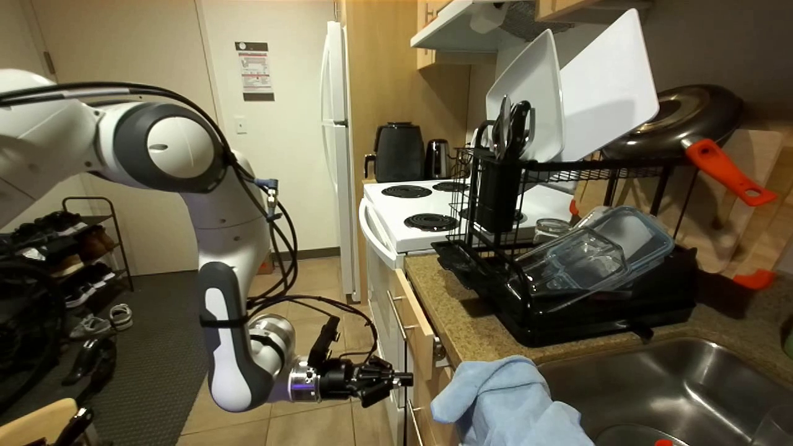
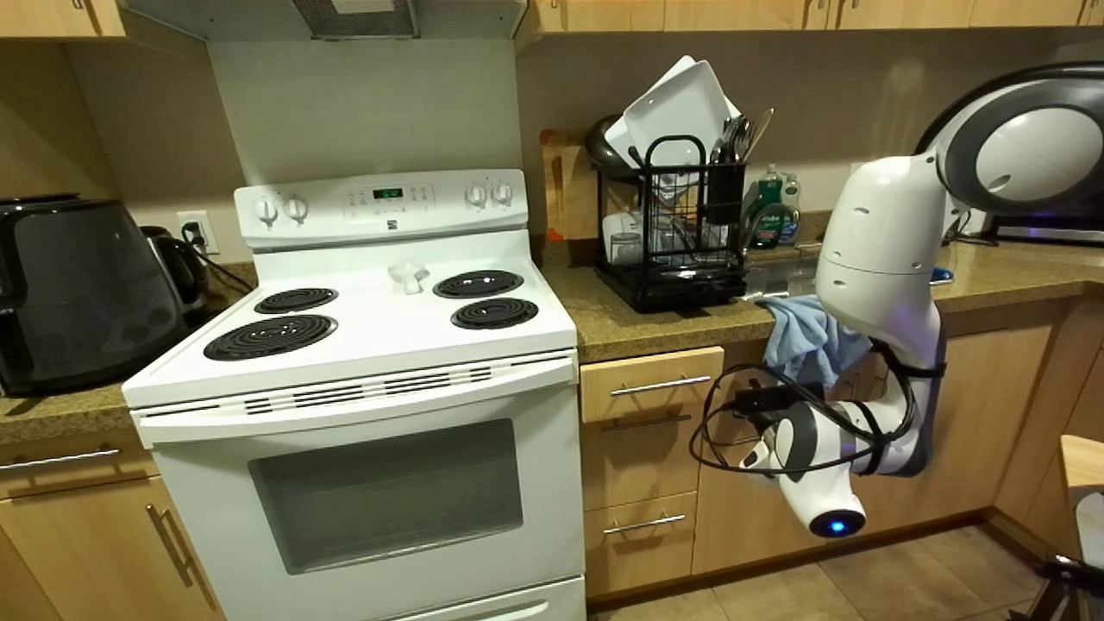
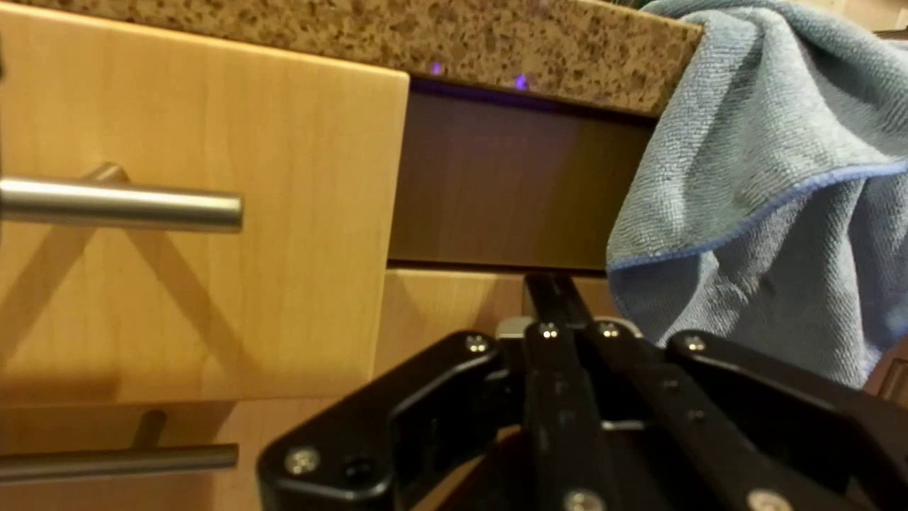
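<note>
Hanging near two closed jaws: one cloth [image 3: 752, 206]

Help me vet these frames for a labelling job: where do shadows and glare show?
Wrist view: the upper drawer pull casts two diverging shadows on the front of the open drawer, and violet glints dot the edge of the speckled countertop; in an exterior view, bright reflections on the stainless-steel sink; in an exterior view, the open drawer shades the lower pull.
</note>
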Controlling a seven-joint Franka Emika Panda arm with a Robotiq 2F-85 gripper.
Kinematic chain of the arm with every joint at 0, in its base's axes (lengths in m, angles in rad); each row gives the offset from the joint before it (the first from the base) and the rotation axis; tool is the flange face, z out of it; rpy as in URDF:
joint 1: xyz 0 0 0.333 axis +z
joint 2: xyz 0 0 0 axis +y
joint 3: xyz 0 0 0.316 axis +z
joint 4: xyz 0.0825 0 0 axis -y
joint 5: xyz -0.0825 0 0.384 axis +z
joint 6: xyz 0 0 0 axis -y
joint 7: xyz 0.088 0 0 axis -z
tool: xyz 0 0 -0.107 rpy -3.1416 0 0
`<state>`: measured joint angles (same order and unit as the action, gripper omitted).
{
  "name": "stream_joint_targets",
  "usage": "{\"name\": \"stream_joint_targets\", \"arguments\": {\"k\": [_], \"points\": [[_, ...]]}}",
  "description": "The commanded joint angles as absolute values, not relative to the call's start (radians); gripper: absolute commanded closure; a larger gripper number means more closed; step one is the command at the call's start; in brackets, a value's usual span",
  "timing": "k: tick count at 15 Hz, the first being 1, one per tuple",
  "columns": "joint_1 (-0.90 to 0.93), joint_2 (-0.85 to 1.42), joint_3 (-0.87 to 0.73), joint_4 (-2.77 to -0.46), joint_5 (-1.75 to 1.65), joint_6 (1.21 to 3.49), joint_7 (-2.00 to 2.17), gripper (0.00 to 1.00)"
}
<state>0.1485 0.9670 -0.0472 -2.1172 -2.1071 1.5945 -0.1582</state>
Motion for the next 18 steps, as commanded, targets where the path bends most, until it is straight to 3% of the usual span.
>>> {"name": "stream_joint_targets", "arguments": {"k": [1, 18], "points": [[0.107, 0.946, -0.067, -2.113, -2.169, 1.567, -0.161, 1.0], [0.067, 0.76, 0.039, -2.098, -2.132, 1.66, -0.07, 1.0]]}}
